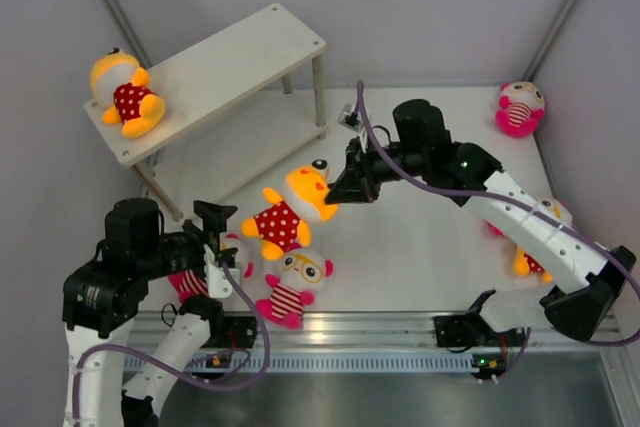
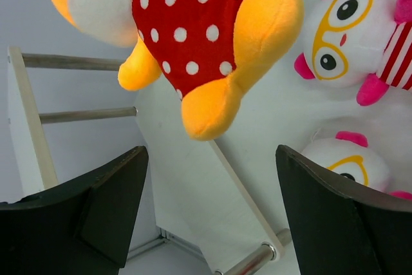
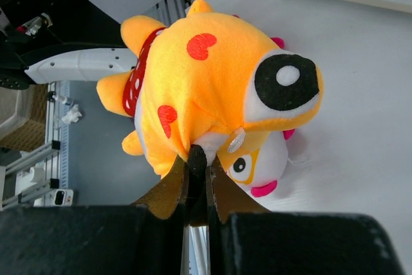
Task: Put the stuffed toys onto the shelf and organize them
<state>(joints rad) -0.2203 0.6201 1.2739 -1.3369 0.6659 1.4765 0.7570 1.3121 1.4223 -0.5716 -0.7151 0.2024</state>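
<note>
The right gripper [image 1: 338, 190] pinches the head of an orange toy [image 1: 283, 217] near mid-table [image 1: 420, 247]; its body stretches feet-first toward the near-left corner, where the left gripper [image 1: 218, 232] gapes empty

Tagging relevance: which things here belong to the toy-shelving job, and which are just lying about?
Job: orange-yellow plush dolls in red dotted shirts; white-faced, pink-limbed plush dolls in striped shirts; cream-white two-tier board shelf; right pincer, shut on one orange doll.
Lying about: nothing loose; only purple cables and a metal rail.
</note>
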